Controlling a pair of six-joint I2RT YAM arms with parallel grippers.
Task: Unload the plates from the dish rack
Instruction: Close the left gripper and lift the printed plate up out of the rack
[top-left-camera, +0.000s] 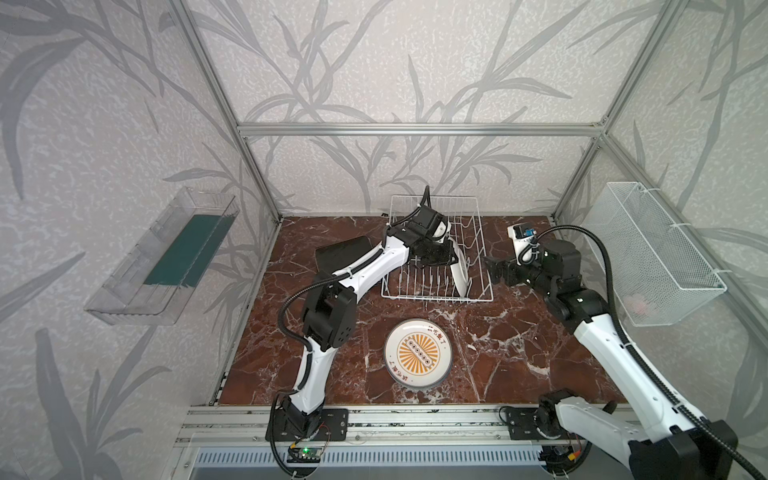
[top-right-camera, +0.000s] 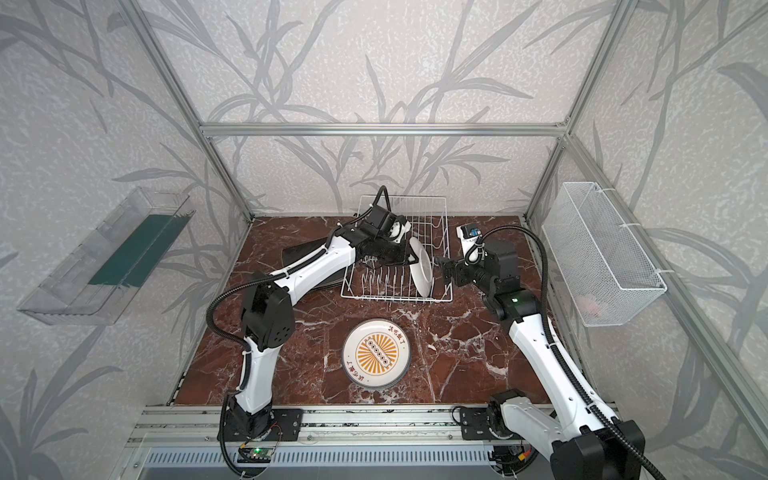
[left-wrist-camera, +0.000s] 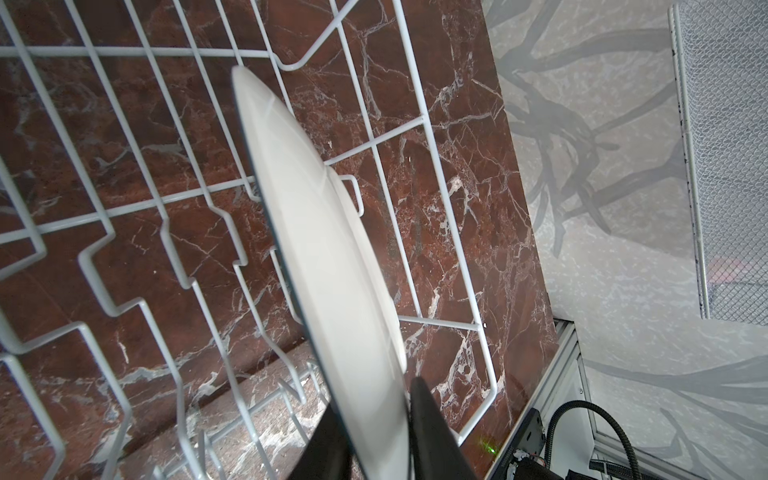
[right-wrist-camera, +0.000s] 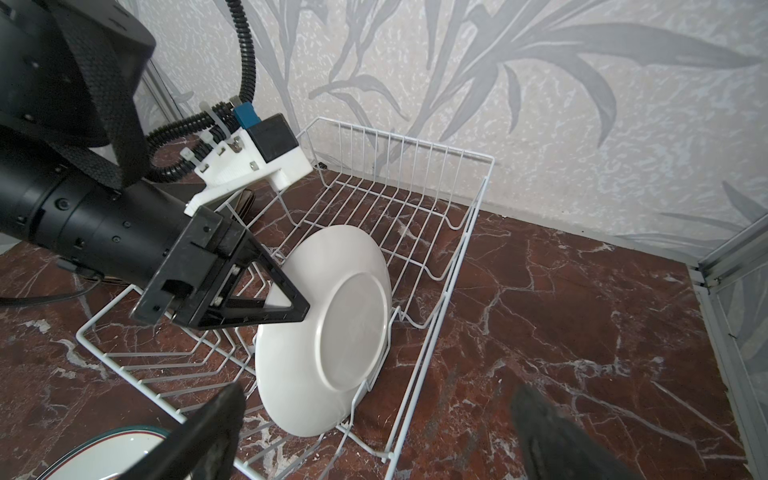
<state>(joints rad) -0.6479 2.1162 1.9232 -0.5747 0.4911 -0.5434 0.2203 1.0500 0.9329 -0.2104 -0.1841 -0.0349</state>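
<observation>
Left pincer (left-wrist-camera: 374, 395) narrowly open astride the rim of the upright round plate (left-wrist-camera: 316, 232) in the dish rack (right-wrist-camera: 415, 140), grip unclear.

Red-brown, white-veined table (top-left-camera: 519, 374)
The dish rack (top-left-camera: 473, 232) was white wire; the round plate (top-left-camera: 417, 353) at its six o'clock had an orange sunburst, grey rim.

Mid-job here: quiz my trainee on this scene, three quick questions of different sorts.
1. True or false: the sunburst plate lies face up on the table.
2. How many plates stand in the dish rack?
3. Whose fingers straddle the rim of the standing plate? A: left gripper. B: right gripper.
Key: 1 true; 2 one; 3 A.
</observation>
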